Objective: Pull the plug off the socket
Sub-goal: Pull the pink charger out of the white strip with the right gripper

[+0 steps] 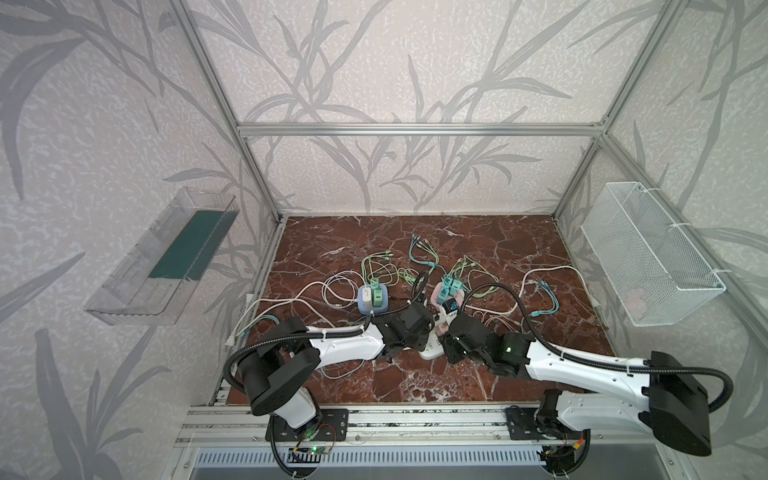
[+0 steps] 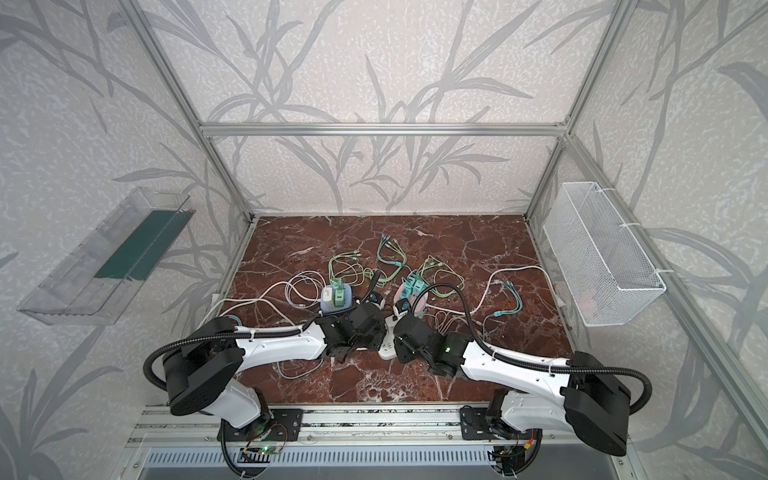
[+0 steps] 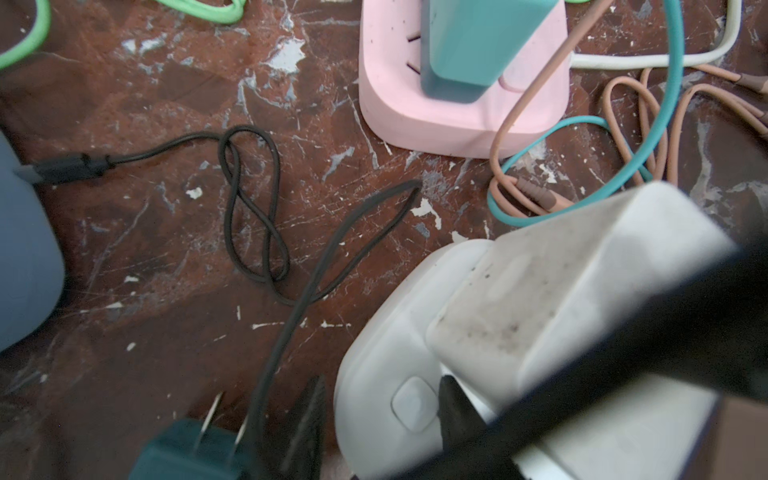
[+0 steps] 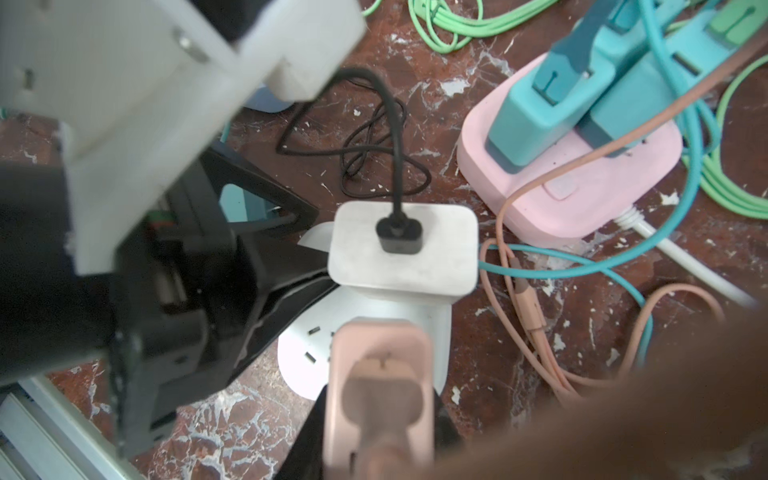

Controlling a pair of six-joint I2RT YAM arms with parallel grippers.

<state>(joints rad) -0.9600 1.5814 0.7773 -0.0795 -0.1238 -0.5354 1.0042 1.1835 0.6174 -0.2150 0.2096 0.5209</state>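
Both grippers meet over the white socket (image 1: 430, 353), low and centre in both top views. Cables crowd the table (image 1: 457, 232) behind it; the front strip lies bare. The right gripper (image 4: 374, 415) is clamped on the pink plug (image 4: 380, 386), pulled out of the socket. The left gripper (image 4: 286, 266) is part open beside the white charger (image 4: 403, 249).

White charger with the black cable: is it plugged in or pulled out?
Plugged in. In the right wrist view the white charger stands upright with its base flush on the white power strip, and no prongs show.
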